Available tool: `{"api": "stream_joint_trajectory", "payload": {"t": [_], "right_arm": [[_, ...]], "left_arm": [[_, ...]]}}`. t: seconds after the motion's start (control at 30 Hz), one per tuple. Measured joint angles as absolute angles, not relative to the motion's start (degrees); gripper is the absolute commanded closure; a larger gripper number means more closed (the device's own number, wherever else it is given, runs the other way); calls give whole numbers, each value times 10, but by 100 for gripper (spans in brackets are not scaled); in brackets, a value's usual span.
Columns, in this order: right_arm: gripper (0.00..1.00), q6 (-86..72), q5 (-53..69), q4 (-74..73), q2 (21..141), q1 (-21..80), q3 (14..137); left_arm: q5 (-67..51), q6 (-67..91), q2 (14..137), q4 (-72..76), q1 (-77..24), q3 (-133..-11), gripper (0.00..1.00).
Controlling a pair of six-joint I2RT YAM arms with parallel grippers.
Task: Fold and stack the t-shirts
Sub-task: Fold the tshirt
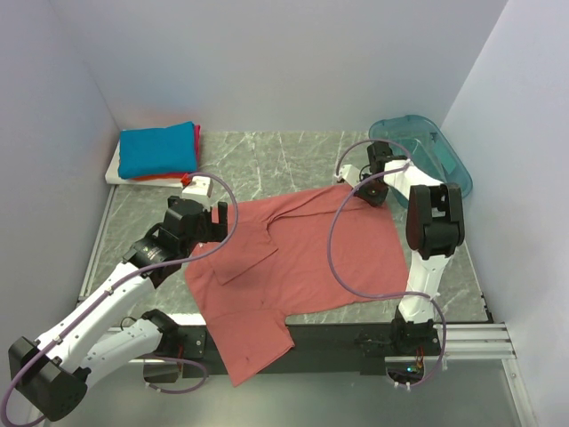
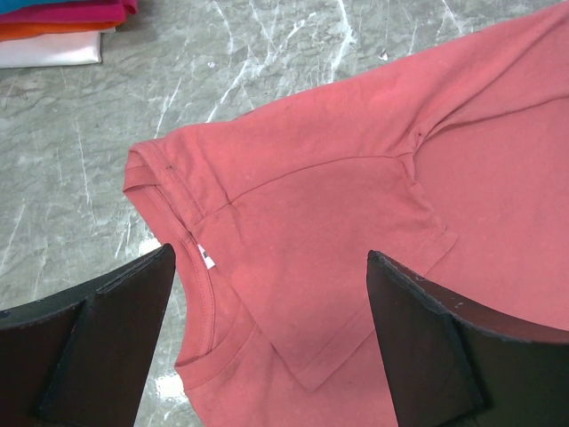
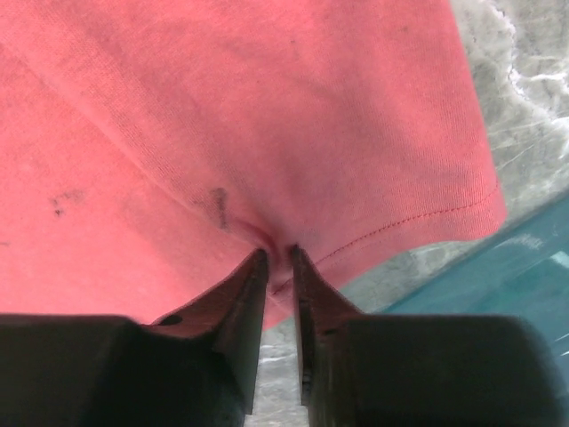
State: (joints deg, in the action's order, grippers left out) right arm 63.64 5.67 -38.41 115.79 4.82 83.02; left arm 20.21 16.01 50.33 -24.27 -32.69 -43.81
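A large salmon-pink t-shirt [image 1: 311,253] lies spread on the marble table, one end hanging over the near edge. My left gripper [image 1: 216,216] is open and empty, hovering over the collar and a folded-in sleeve [image 2: 338,285]; its jaws stand wide apart in the left wrist view [image 2: 268,256]. My right gripper [image 1: 369,190] is shut on the shirt's far right edge, pinching a fold of cloth by the hem [image 3: 277,253]. Folded shirts are stacked at the back left: blue [image 1: 158,149] on top, red [image 1: 195,133] below, white [image 1: 114,172] at the bottom.
A translucent teal plastic bin [image 1: 428,153] stands at the back right, just behind my right gripper; its edge shows in the right wrist view [image 3: 507,276]. White walls close in the table on three sides. A black rail [image 1: 338,336] runs along the near edge.
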Motion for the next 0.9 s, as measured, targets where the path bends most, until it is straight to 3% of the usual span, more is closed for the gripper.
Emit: {"api": "stream_joint_trajectory", "payload": {"t": [0.1,0.2,0.9], "right_arm": [[92,640,56,-387,1158,48,830],[95,641,56,-387,1158,48,830],[97,656,56,-395,1134,35,821]], "left_arm": [[202,160,503,-243,-327,-438,6],[202,160,503,-243,-327,-438,6],[198,162,503,-243,-327,-438,6]]}}
